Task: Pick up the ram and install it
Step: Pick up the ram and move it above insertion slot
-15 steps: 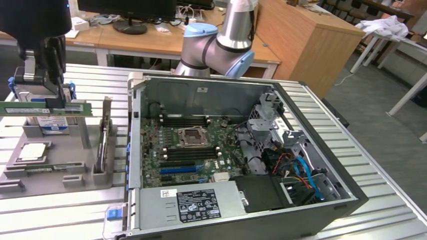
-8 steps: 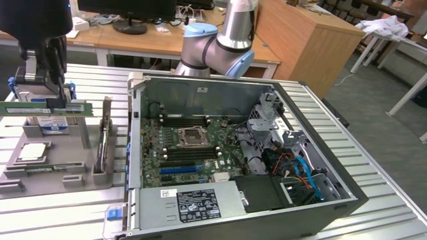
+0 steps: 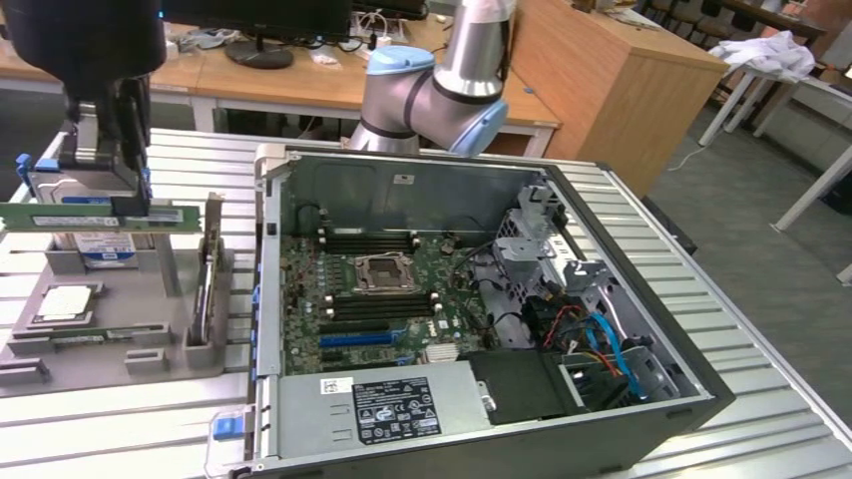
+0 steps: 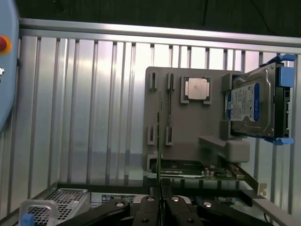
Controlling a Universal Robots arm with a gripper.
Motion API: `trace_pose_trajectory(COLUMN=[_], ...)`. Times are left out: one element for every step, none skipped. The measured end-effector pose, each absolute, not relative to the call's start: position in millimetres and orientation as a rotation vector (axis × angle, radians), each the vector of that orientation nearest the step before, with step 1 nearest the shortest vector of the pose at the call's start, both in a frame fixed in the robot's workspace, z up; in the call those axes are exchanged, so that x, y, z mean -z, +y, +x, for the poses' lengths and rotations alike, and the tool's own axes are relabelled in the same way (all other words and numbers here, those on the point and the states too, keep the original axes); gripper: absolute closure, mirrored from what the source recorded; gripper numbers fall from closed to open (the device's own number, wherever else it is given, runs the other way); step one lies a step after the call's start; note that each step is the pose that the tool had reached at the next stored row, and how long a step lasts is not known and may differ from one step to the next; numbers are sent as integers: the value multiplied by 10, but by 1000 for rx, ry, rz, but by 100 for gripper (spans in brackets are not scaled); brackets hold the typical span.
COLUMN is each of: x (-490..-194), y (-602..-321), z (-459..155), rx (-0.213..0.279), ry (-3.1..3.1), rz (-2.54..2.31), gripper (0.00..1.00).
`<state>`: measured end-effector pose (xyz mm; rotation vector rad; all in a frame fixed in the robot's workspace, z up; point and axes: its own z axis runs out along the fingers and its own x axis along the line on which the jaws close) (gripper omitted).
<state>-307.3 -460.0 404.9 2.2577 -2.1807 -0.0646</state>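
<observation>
The hand (image 3: 134, 205) is pinched narrow on the ram (image 3: 60, 217), gripping the green stick by its upper long edge so that it hangs level at the upper left of the exterior view, above the grey parts tray (image 3: 134, 329). I judge this hold leaves the contact edge free. The open computer case (image 3: 639, 419) lies flat on the bench (image 3: 134, 429) at frame centre, its motherboard (image 3: 440, 299) facing up for access.

Black gripper (image 3: 131, 200) at exterior view's left, clamped on thin green circuit-board ram stick (image 3: 60, 218), stick level above grey plastic parts holder (image 3: 120, 344). Silver blue-labelled hard drive (image 3: 100, 247) upright behind stick. Square silver processor (image 3: 60, 304) flat in holder. Open grey computer case (image 3: 639, 414) beside holder, green motherboard (image 3: 399, 299) exposed. Ribbed aluminium table (image 3: 134, 429) beneath.
</observation>
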Motion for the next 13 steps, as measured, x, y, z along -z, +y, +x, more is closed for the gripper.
trace_pose_trajectory(x=[-4049, -4049, -4049, -4049, -4049, -4049, -4050, -4050, -4050, -4049, -4049, -4049, -4050], y=[-4600, -4600, -4600, -4600, -4600, -4600, -4600, -4600, -4600, -4601, -4601, -4600, -4600], z=[-3054, -3033, -3014, -2995, -2977, -2958, -2939, -2917, -2896, -2876, -2855, -2834, -2813], rx=[65, 65, 65, 65, 65, 65, 65, 65, 65, 65, 65, 65, 65], ry=[-2180, -2179, -2179, -2178, -2177, -2177, -2176, -2175, -2175, -2174, -2173, -2172, -2171], rz=[2258, 2259, 2260, 2260, 2261, 2261, 2262, 2263, 2263, 2264, 2265, 2266, 2267], gripper=[88, 88, 88, 88, 88, 88, 88, 88, 88, 88, 88, 88, 88])
